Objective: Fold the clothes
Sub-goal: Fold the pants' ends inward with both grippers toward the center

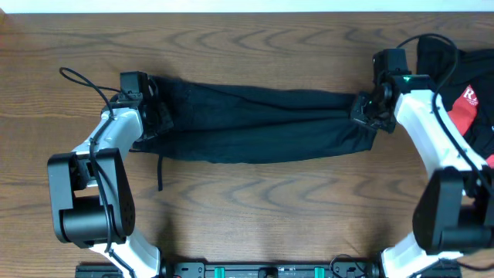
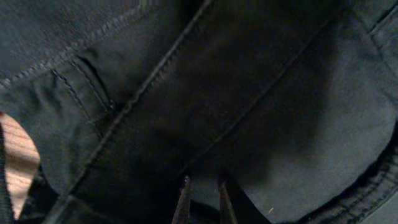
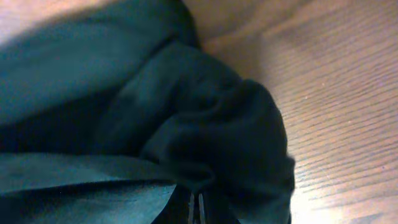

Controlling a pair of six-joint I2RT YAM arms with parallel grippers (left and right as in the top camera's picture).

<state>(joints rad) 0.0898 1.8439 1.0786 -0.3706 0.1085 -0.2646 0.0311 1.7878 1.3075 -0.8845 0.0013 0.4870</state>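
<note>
Clothes (image 1: 255,127): one long, all-black soft garment, laid out flat across the wooden surface (image 1: 255,208) and running from 9 o'clock to 3 o'clock just above centre of the overhead view. It is drawn out between the two arms. The 3 o'clock end is narrowed to a bunch; the 9 o'clock end is broader.

Drawstring cord (image 1: 160,171): thin and black, trailing off the broad end toward 6 o'clock and lying on bare wood.

Left claw (image 1: 160,116): sits on the 9 o'clock end of the garment. In the left wrist view the fingers (image 2: 183,200) stand close together with only a narrow slit between them, part open over dark cloth. Stitched seams cross the fabric above them toward 1 o'clock, and a sliver of wood shows at 9 o'clock.

Right claw (image 1: 363,110): at the 3 o'clock end, where the fabric gathers. In the right wrist view the tips are pressed together at 6 o'clock, with folds of cloth converging on them: closed tight on the bunched end. Bare wood lies from 1 to 4 o'clock.

Black-and-red garment (image 1: 471,100): at the 3 o'clock edge of the surface, beyond the right arm and apart from the black one.
</note>
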